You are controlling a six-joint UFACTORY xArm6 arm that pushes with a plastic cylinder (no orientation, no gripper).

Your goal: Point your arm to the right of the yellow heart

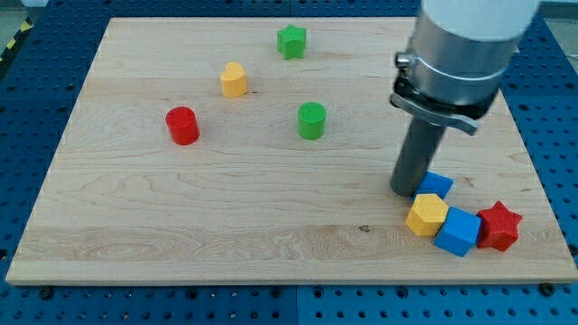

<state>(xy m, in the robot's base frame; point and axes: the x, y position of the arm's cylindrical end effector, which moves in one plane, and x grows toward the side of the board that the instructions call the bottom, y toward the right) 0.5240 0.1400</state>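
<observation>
The yellow heart (233,79) lies on the wooden board (226,199) at the upper left of centre. My tip (407,190) rests on the board at the view's right, far to the right of and below the yellow heart. It touches or nearly touches the left side of a small blue block (435,184). A yellow hexagon (426,215), a blue cube (459,231) and a red star (498,226) cluster just below and right of the tip.
A green star (291,41) sits near the board's top edge. A green cylinder (312,120) stands near the middle. A red cylinder (182,125) stands at the left. The arm's grey body (461,54) covers the board's upper right.
</observation>
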